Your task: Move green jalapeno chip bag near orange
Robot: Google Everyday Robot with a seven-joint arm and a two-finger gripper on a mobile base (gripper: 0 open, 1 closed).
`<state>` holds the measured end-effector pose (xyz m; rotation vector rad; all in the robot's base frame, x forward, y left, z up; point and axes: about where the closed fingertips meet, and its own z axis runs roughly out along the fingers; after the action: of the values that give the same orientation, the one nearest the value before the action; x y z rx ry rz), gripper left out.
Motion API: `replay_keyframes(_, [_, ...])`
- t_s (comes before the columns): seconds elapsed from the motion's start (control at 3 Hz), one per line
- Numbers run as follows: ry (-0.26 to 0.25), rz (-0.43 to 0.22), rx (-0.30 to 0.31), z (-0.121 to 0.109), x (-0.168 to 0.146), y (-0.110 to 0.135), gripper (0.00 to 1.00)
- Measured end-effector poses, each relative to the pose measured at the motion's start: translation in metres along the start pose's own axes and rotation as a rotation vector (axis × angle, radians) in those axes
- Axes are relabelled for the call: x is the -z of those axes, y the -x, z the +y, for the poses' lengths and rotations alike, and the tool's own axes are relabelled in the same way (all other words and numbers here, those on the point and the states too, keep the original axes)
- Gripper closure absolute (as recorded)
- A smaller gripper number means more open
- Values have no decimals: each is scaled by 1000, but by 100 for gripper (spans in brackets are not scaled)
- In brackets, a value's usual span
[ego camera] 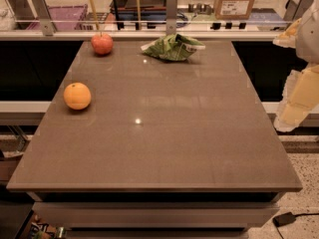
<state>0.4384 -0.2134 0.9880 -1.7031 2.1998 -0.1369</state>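
The green jalapeno chip bag lies crumpled at the far middle of the brown table. The orange sits near the table's left edge, well apart from the bag. My gripper hangs at the right edge of the view, beyond the table's right side, far from both the bag and the orange. It holds nothing that I can see.
A red apple sits at the far left corner of the table. A railing with metal posts runs behind the far edge, with a cardboard box and purple crate beyond it.
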Motion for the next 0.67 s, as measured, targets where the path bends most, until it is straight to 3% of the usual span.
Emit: replay_keyframes(0.67, [-24, 0, 8, -6, 1, 4, 0])
